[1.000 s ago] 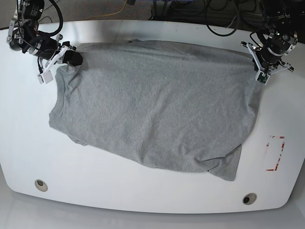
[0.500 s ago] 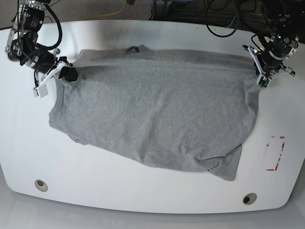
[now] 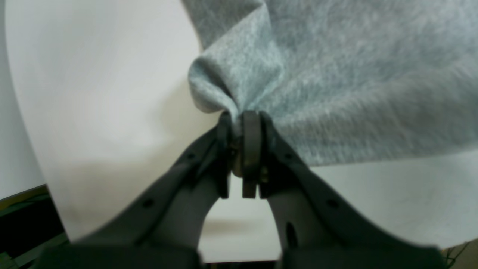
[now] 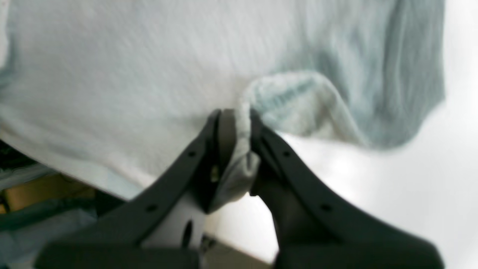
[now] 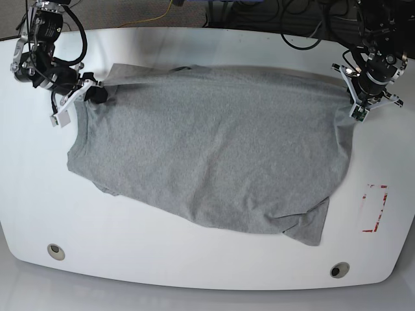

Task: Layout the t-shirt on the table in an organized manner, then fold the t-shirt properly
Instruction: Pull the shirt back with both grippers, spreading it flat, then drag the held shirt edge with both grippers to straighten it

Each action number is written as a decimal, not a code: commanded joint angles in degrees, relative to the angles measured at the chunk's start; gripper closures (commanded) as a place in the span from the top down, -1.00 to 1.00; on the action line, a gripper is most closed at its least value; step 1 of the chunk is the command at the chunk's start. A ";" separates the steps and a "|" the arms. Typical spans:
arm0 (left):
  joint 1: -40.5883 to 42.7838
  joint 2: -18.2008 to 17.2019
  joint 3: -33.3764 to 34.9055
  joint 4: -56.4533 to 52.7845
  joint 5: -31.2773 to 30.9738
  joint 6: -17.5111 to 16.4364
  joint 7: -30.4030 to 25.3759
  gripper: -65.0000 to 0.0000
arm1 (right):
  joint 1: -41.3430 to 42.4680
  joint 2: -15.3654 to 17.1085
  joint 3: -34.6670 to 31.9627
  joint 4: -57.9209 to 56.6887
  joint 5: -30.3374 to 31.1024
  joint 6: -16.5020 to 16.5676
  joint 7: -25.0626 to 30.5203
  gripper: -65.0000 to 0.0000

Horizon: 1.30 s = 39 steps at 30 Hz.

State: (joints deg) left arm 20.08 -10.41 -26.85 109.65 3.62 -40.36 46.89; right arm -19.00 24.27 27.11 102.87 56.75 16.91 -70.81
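Grey t-shirt [image 5: 214, 149] between low, outstretched left claw [image 5: 356, 103] and right claw [image 5: 91, 94].

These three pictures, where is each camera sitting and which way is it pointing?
Base: high above, looking down on the table and spread t-shirt; both arms show, left gripper at the picture's right, right gripper at its left.
Left wrist: on the left arm, looking along its gripper, shut on a shirt edge.
Right wrist: on the right arm, looking along its gripper, pinching cloth.
Shared: all three show the t-shirt and the table.
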 commanded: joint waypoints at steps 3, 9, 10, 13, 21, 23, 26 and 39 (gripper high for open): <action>1.77 -0.62 -0.36 0.90 0.29 0.36 -0.26 -1.00 | -2.67 0.91 0.62 4.16 0.35 0.10 0.96 -1.00; 3.53 -0.53 -0.45 0.90 0.29 0.36 -0.26 -1.00 | -5.13 0.74 0.62 5.31 0.17 0.02 0.96 -0.96; 3.62 -0.53 -0.36 0.90 0.29 0.36 -0.26 -0.95 | -5.22 0.74 0.62 5.31 0.17 -0.07 0.96 -0.91; 3.62 -0.53 -0.27 0.90 0.38 0.36 -0.17 -0.64 | -5.57 0.74 0.62 5.39 0.17 -0.77 0.96 -0.54; 3.53 -0.53 -0.36 0.99 2.93 0.36 -0.17 0.14 | -6.71 1.00 0.71 5.57 0.08 -4.99 1.05 0.29; 3.35 -0.53 -0.27 0.90 3.46 0.36 -0.17 0.13 | -6.71 1.18 0.71 5.57 -0.09 -5.70 1.05 0.34; 3.18 -0.53 -0.27 0.90 3.46 0.36 -0.43 0.11 | -6.45 1.27 0.80 6.01 -1.32 -6.05 1.05 0.36; -7.64 0.26 -2.56 0.90 3.46 0.36 -4.74 0.10 | -0.73 -1.20 2.47 8.91 -9.94 0.46 8.96 0.36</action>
State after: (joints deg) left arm 13.78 -10.09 -29.36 109.58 7.70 -40.03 44.77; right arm -20.67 22.20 29.12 110.65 48.40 15.81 -64.01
